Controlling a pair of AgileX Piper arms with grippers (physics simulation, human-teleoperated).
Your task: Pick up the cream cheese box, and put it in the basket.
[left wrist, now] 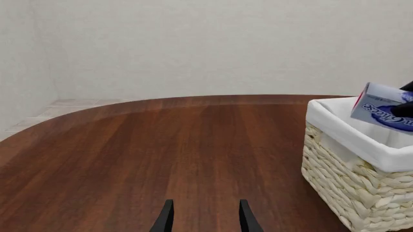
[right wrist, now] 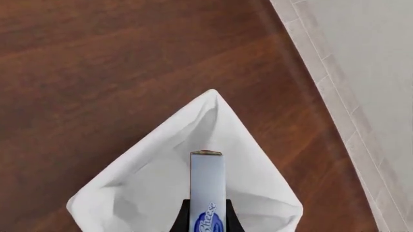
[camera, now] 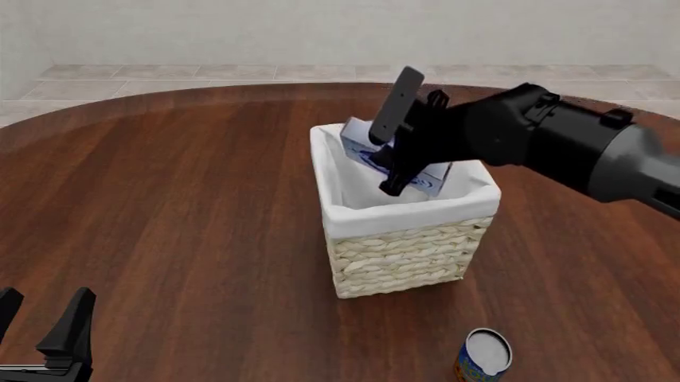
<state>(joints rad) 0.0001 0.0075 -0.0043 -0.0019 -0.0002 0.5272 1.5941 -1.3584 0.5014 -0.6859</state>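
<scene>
Wicker basket (camera: 404,255) is seen at table (camera: 191,183) centre; can (camera: 485,356) at its 5 o'clock. Cream cheese box (camera: 367,143) is clamped on edge by right gripper (camera: 391,151), above the lining, toward 12 o'clock. Box should be lowered inside before release. Left gripper (camera: 48,330) is spread, idle.

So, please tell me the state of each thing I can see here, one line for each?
cream cheese box: held tilted over the basket opening, not released.
basket: upright on the table.
can: upright, near the front edge.
right gripper: shut on the box.
left gripper: open, holding nothing.
</scene>
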